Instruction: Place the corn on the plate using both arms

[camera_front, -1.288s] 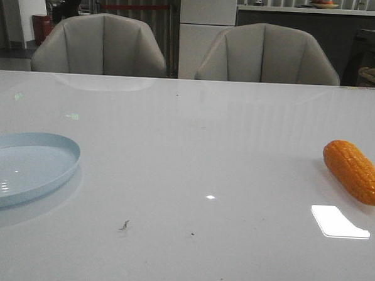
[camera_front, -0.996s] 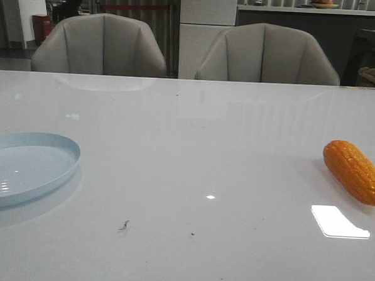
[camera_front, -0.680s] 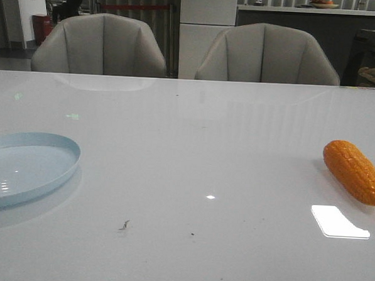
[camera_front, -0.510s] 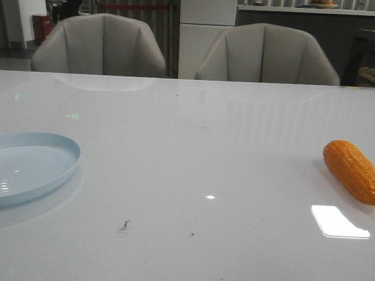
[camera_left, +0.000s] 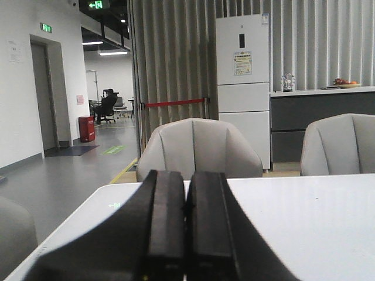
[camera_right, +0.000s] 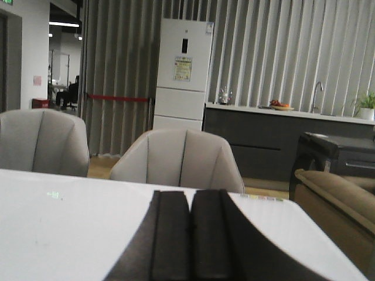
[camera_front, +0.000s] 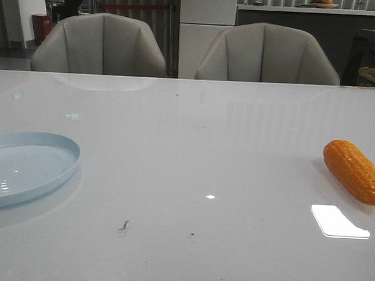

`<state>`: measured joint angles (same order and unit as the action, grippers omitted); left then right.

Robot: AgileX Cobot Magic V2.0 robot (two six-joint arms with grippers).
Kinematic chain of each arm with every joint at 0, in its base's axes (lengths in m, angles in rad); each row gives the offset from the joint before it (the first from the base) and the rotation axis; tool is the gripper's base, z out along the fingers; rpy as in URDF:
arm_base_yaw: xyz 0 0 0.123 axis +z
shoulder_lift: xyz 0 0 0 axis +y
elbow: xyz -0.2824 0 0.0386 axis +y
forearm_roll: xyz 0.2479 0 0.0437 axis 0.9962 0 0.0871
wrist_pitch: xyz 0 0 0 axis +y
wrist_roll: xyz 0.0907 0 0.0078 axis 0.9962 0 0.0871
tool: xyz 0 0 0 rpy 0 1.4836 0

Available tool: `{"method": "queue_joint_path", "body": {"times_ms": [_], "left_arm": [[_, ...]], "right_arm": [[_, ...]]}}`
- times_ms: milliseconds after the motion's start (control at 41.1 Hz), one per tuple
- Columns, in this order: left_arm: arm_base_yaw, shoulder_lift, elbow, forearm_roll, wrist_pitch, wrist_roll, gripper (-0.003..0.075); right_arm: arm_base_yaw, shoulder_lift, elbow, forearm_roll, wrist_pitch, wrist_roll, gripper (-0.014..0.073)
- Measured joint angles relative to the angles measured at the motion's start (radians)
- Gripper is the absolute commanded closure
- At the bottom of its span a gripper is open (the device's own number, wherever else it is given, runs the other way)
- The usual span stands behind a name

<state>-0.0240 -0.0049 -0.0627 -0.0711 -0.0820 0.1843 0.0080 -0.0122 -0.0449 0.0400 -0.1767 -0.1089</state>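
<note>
Front view: glossy orange-yellow plastic corn cob (camera_front: 354,171) lies far right on desk, long axis diagonal | nearer my right gripper (camera_right: 188,234) | both grippers clenched, empty | left gripper (camera_left: 186,228) on round pale blue plate (camera_front: 24,168) side.

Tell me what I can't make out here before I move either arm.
- Plate: left side cut off by the front view's edge.
- Corn: tip touches the right edge; absent from both wrist views.
- Left pincer and right pincer: absent from the front view, so their position over the table is unknown.
</note>
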Motion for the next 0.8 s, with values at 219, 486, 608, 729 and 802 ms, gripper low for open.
{"method": "queue_joint_path", "body": {"times_ms": [219, 486, 608, 729, 802], "left_arm": [[0.000, 0.000, -0.185, 0.071, 0.127, 0.000, 0.0624], [0.000, 0.277, -0.436, 0.081, 0.132, 0.000, 0.0624], [0.000, 0.457, -0.530, 0.081, 0.135, 0.000, 0.0624], [0.000, 0.609, -0.548, 0.081, 0.162, 0.000, 0.0624], [0.000, 0.680, -0.548, 0.081, 0.197, 0.000, 0.0624]], "right_arm": [[0.000, 0.025, -0.242, 0.000, 0.216, 0.002, 0.0568], [0.000, 0.343, -0.523, 0.000, 0.221, 0.002, 0.0568], [0.000, 0.483, -0.585, 0.000, 0.216, 0.002, 0.0568], [0.000, 0.599, -0.591, 0.000, 0.249, 0.002, 0.0568], [0.000, 0.671, -0.591, 0.000, 0.307, 0.002, 0.0568]]}}
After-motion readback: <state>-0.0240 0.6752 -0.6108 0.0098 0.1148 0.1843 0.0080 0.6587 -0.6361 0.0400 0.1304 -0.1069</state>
